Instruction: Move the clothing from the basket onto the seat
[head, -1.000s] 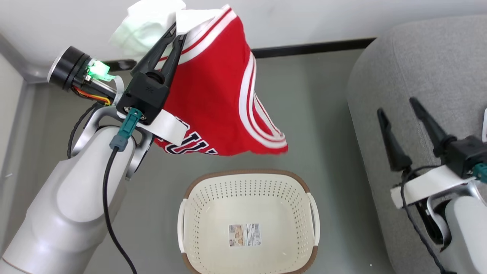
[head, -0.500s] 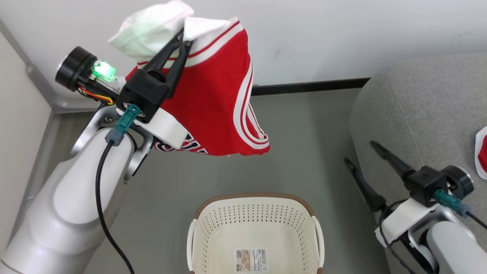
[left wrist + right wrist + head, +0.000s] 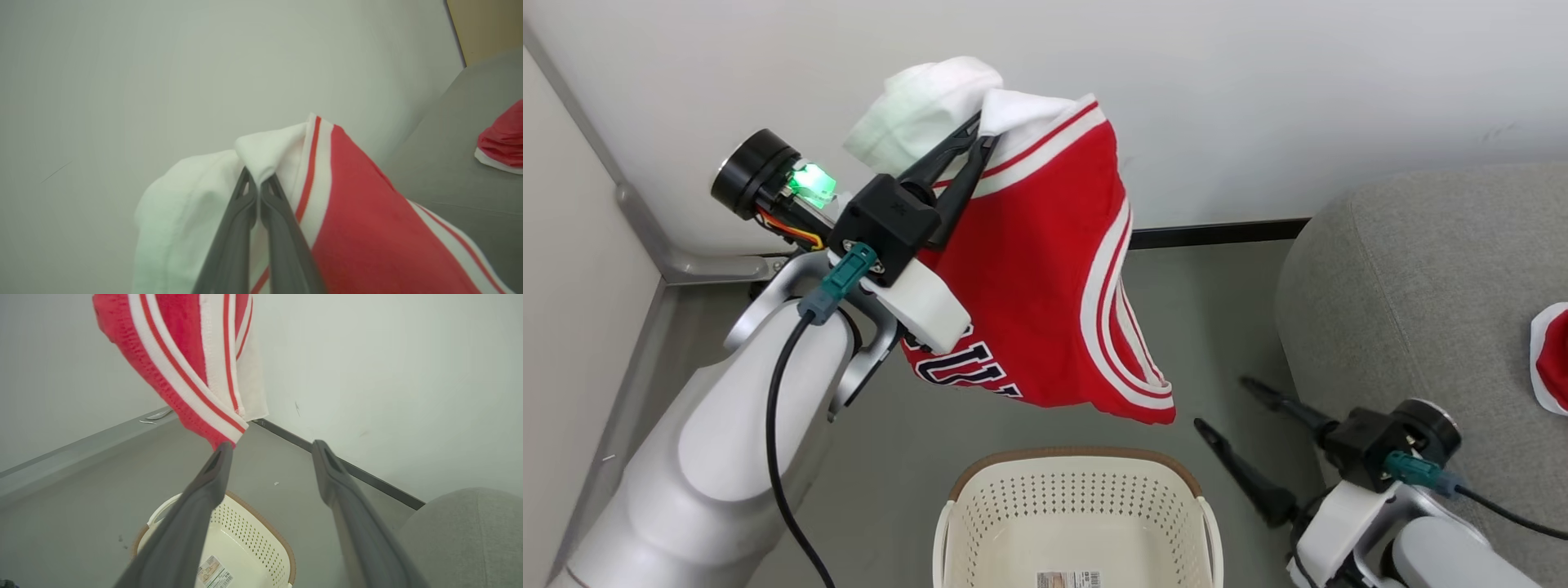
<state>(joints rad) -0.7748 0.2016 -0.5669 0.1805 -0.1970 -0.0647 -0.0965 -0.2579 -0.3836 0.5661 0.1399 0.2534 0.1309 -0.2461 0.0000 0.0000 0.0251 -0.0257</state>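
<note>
the jaws of the left gripper [image 3: 978, 139] pinch the soft red-and-white jersey [image 3: 1037, 286] high over the cream plastic basket [image 3: 1078, 490] so it hangs clear, while the right gripper [image 3: 1221, 403] has its jaws apart.

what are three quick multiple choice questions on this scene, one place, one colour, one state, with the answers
1. Where is the jersey, relative to the basket and the seat?
A) inside the basket
B) held up in the air, clear of both
C) lying on the seat

2. What colour is the basket's rim band?
A) tan-brown
B) blue
C) black

3. How is the right gripper?
A) shut on the jersey
B) shut on a basket handle
C) open, holding nothing

Answers:
1 B, the left gripper pinches its white edge and it hangs free.
2 A, a brown band tops the cream wall.
3 C, its fingers stand apart with nothing between.
</note>
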